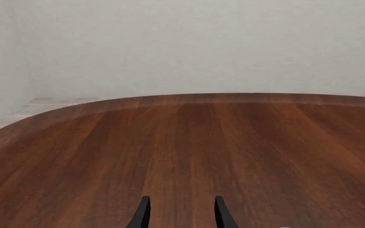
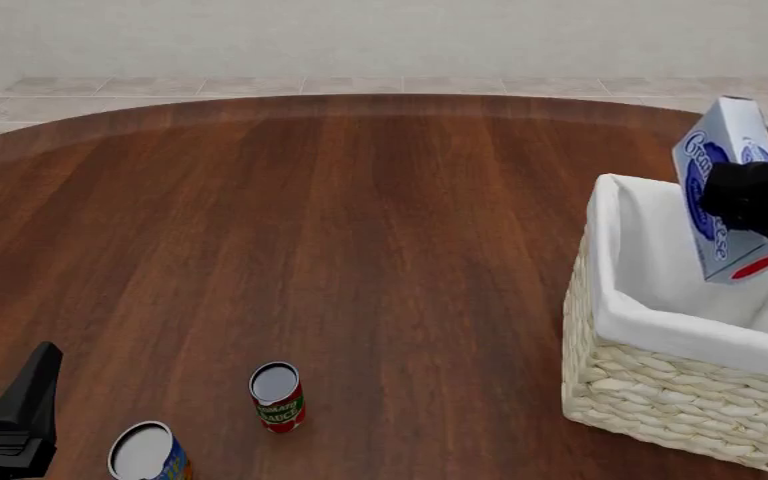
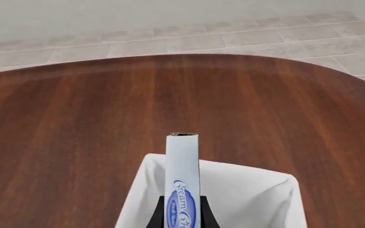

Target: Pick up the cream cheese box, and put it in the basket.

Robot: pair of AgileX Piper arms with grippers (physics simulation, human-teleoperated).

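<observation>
The cream cheese box (image 2: 720,150), white and light blue with blue oval logos and a red oval on its lower end, hangs tilted above the basket (image 2: 651,385) at the right. My right gripper (image 2: 747,196) is shut on its sides. In the right wrist view the box (image 3: 182,171) stands edge-on between the dark fingers (image 3: 159,214), over the basket's white liner (image 3: 249,190). My left gripper (image 2: 13,420) rests low at the front left. Its fingers (image 1: 142,213) are open over bare wood, far from the box.
A red-labelled can (image 2: 277,397) and a blue-labelled can (image 2: 144,452) stand upright near the front left, close to my left gripper. The round wooden table (image 2: 357,220) curves away at the back, with pale floor tiles beyond its edge.
</observation>
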